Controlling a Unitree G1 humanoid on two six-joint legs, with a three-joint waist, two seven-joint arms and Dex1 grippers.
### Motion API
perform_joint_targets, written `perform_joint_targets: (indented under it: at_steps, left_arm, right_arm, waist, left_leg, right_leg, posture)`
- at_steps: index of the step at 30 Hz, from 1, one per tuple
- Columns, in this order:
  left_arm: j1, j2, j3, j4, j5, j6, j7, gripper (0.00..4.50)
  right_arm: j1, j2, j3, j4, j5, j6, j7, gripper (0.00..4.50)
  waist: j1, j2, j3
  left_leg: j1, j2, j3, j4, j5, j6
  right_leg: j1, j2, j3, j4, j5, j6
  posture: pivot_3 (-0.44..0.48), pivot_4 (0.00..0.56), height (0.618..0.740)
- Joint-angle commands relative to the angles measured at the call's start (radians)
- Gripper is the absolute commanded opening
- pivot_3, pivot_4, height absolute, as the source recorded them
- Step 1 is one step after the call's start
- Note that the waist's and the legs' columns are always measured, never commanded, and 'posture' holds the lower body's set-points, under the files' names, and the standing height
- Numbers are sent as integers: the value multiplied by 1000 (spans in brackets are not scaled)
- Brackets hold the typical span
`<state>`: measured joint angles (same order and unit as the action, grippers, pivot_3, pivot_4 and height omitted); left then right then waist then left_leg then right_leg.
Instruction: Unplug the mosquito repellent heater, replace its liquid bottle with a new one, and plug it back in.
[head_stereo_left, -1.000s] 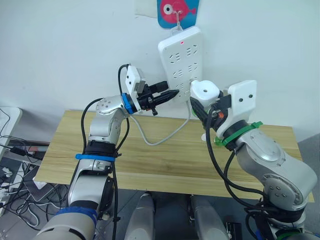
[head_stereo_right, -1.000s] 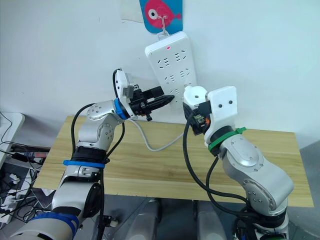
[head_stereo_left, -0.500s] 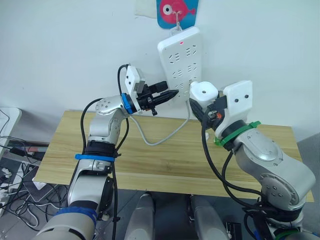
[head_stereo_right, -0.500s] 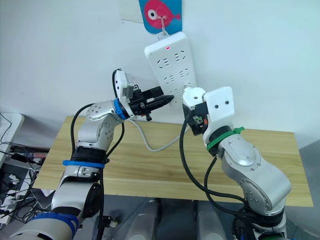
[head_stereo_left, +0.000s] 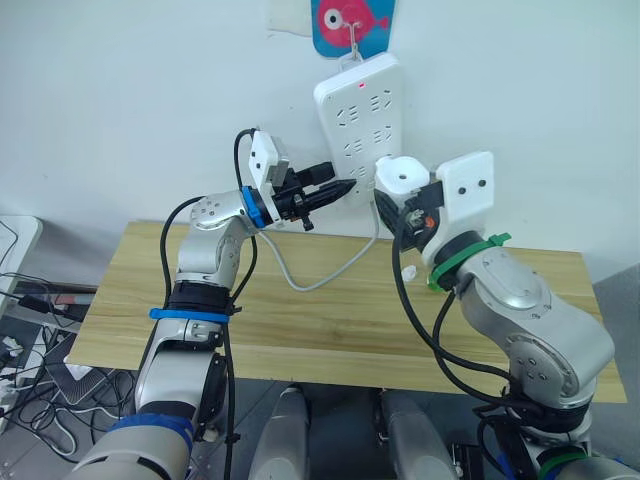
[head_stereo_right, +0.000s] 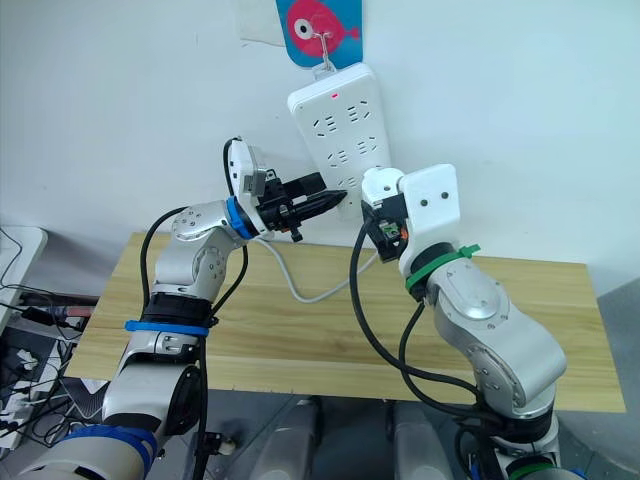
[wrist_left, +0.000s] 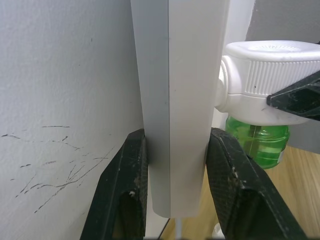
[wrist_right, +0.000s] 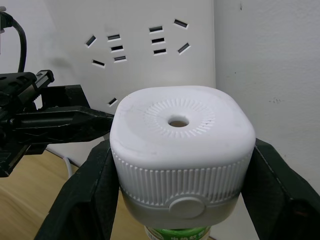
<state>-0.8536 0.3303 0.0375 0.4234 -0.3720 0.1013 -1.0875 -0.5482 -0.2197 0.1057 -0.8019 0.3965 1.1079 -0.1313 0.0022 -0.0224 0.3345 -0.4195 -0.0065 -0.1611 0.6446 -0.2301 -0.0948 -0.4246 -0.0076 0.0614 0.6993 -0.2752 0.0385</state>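
The mosquito repellent heater (wrist_right: 180, 145) is a white rounded unit with a round vent hole. A green liquid bottle (wrist_left: 257, 142) is screwed in under it. My right gripper (head_stereo_left: 405, 205) is shut on the heater and holds it against the lower right of the white power strip (head_stereo_left: 360, 110) hanging on the wall. The plug prongs are hidden. My left gripper (head_stereo_left: 340, 188) is shut on the strip's lower edge, with one finger (wrist_left: 127, 190) on each side of it.
The strip hangs from a hook on a fish sticker (head_stereo_left: 352, 20). Its white cable (head_stereo_left: 320, 280) loops down onto the wooden table (head_stereo_left: 330, 330). Loose cables (head_stereo_left: 30, 330) lie on the floor to the left of the table.
My right gripper has moved the heater only slightly, closer to the power strip. The left gripper has kept its hold on the strip.
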Motion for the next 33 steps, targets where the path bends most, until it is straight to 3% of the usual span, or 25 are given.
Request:
perform_joint_targets:
  at_steps: [1, 20, 32, 33]
  left_arm:
    - [-21, -14, -16, -32, -1, -18, -9, 1295]
    - [-15, -21, -14, -43, -3, -12, -15, 1295]
    - [-10, -12, -13, -37, 7, -21, -9, 1295]
    - [-11, -11, -12, -35, 7, -22, -9, 1295]
  right_arm:
    - [-35, 18, 26, 53, -49, -53, 10, 2928]
    - [-83, 149, 44, 145, -168, -91, 15, 2928]
    - [-71, 120, 32, 127, -171, -84, 80, 2928]
    - [-65, 120, 30, 119, -171, -79, 80, 3278]
  waist:
    - [-2, 0, 0]
    - [-19, 0, 0]
    - [-22, 0, 0]
    - [-22, 0, 0]
  left_leg:
    - [0, 0, 0, 0, 0, 0]
    - [2, 1, 1, -1, 8, 2]
    - [2, 1, 1, -1, 8, 2]
    - [2, 1, 1, -1, 8, 2]
  right_leg:
    - [0, 0, 0, 0, 0, 0]
    - [0, 1, 1, 0, 8, 0]
    - [0, 1, 1, 0, 9, 0]
    - [0, 1, 1, 0, 9, 0]
  posture:
    - [183, 276, 740]
    - [182, 281, 740]
    - [192, 272, 740]
    - [192, 272, 740]
